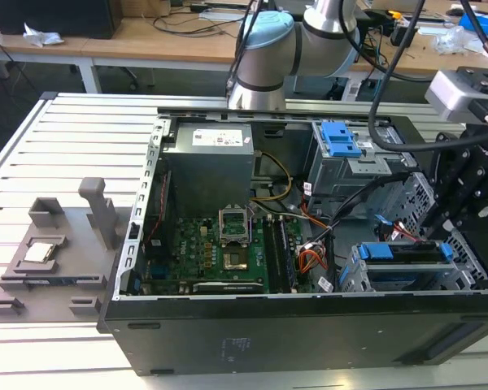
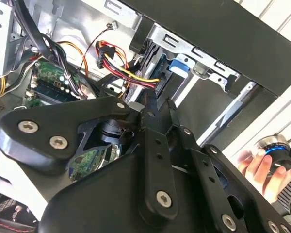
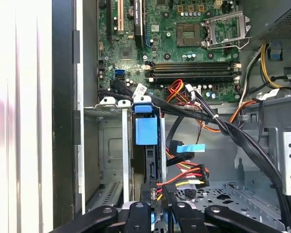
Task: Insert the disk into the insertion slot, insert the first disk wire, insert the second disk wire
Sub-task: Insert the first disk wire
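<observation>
The disk (image 1: 403, 253) (image 3: 147, 132), in its blue carrier, stands on edge inside the insertion slot (image 1: 354, 280) (image 3: 111, 145) at the near corner of the open computer case (image 1: 252, 341), on the exterior view's right. The gripper (image 1: 449, 240) (image 2: 158, 104) sits at the disk's outer end, jaws part open around it and not yet clamped. A red, yellow and black wire bundle (image 3: 184, 177) lies just beside the disk.

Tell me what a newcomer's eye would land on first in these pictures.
In the exterior view, the open black computer case on the slatted table draws the eye first, its green motherboard bared in the middle. Next comes the bright blue carrier of the disk, sitting in the silver insertion slot at the exterior view's right, with the black gripper close over it.
</observation>
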You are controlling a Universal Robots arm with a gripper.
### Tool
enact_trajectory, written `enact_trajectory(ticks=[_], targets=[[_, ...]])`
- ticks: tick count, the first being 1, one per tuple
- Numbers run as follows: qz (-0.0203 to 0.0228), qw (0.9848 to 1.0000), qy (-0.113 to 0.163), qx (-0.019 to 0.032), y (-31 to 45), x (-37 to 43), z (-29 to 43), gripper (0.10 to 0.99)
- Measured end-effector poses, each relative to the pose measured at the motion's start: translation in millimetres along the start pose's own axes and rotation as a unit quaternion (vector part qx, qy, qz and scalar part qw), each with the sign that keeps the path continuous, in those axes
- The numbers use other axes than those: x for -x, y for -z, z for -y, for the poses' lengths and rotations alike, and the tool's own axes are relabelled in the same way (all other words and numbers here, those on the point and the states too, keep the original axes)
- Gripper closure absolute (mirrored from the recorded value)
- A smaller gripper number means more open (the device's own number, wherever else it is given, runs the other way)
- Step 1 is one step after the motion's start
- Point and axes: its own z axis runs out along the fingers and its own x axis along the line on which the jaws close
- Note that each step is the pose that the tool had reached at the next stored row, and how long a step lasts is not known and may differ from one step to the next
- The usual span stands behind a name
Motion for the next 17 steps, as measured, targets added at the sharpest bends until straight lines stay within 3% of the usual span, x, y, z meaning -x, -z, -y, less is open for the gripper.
enact_trajectory(ticks=[4,5,13,17], targets=[[0.0,1.0,0.0,0.0,1.9,0.1,-0.1,0.855],[0.0,1.0,0.0,0.0,2.7,0.2,-0.2,0.98],[0.0,1.0,0.0,0.0,20.8,-0.2,-1.3,0.98],[0.0,1.0,0.0,0.0,26.2,-0.4,-1.6,0.98]])
